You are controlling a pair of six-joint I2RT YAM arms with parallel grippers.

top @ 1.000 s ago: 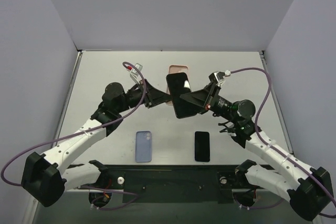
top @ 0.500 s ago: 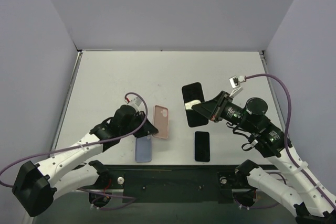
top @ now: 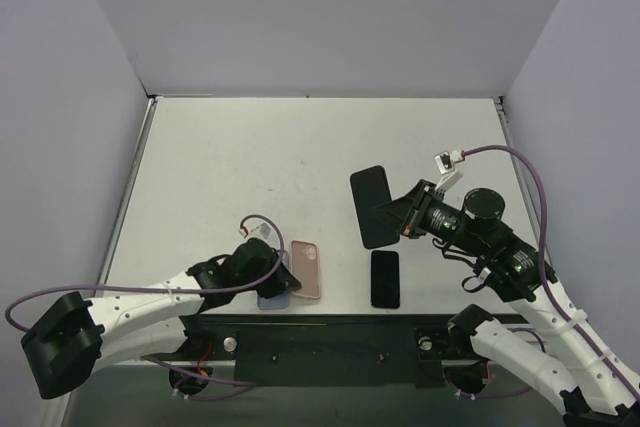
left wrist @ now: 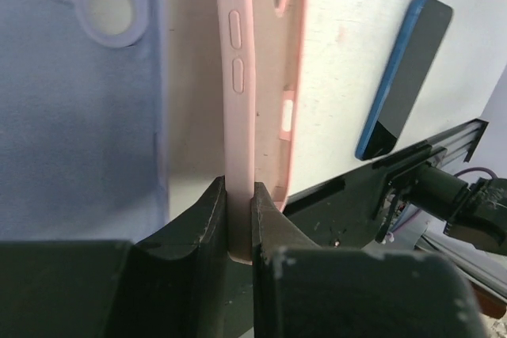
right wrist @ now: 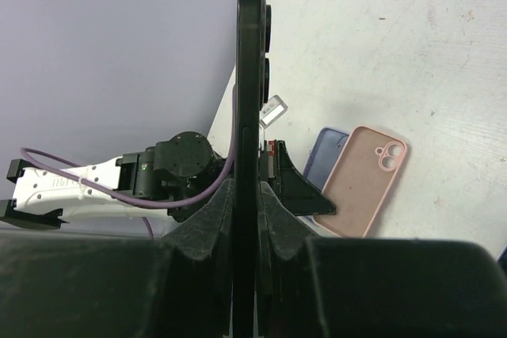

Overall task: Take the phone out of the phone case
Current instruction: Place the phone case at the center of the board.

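Pink case now low, phone well apart

Soft, even light falls from above onto the table, which looks bright and slightly washed out, with only faint, short shadows lying on it. The overhead view is sharp throughout, with no obvious bending at its edges. In the left wrist view the table beside the pink case glares almost white, and the left gripper over the table is a dark, soft-focus mass. In the right wrist view the phone is an unlit black silhouette against the table, whose scuffs show crisply. The right gripper is blurred and underexposed.
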